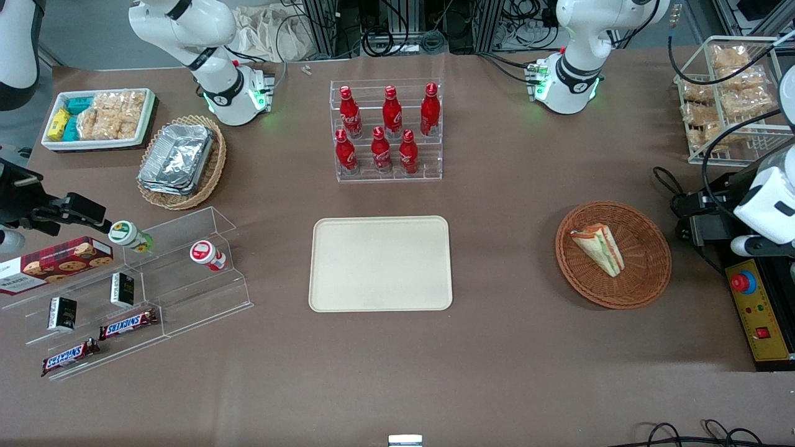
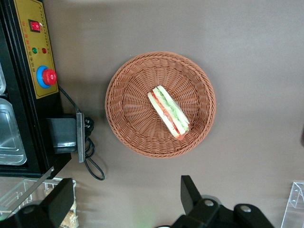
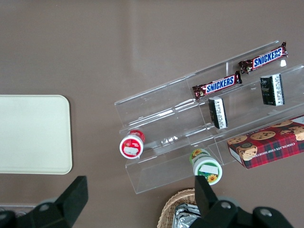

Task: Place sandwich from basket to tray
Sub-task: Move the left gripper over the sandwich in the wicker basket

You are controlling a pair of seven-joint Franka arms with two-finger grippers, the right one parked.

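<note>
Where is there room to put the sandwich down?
The tray is bare. Brown table shows between it and the basket holding the sandwich. The bottle rack and snack shelves are crowded. The hand hovers open above the basket.

tray (image 3: 33, 133), Snickers bars (image 3: 217, 85), cookie box (image 3: 268, 147)
</note>
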